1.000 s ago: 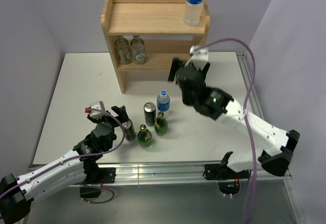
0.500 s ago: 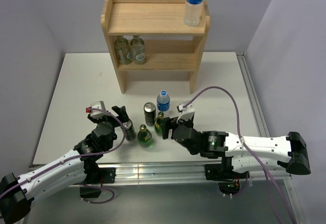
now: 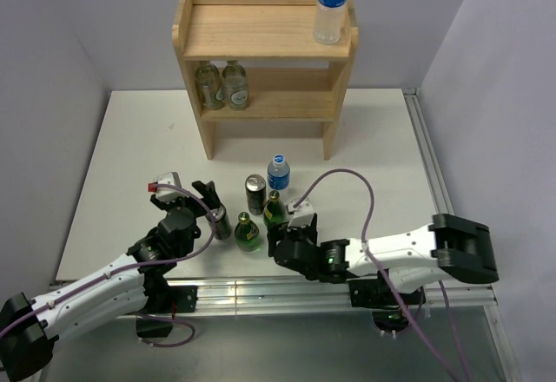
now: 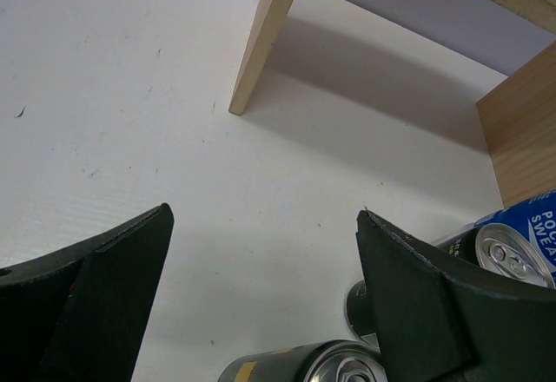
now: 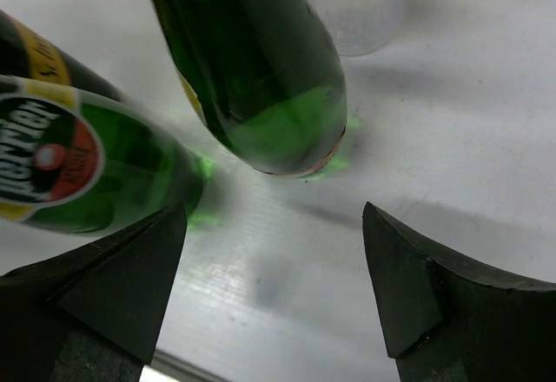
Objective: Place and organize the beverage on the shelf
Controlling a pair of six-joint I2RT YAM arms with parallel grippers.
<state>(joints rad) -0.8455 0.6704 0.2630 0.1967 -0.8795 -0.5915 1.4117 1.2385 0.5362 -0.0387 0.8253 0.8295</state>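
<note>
Water bottle (image 3: 332, 4) atop shelf (image 3: 252, 30): cap cropped.

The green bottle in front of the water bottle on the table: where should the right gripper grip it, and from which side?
Probably the wide lower body of the green bottle, approached level from the near side, where the open right gripper faces it. It stands upright and round; the second green bottle crowds its left and the water bottle stands behind.

Top external: high, behind arm bases, angled down over whole counter (image 3: 130, 139). Wrist views: low, close, facing forward; right shares a green bottle (image 5: 261, 61) with top.
</note>
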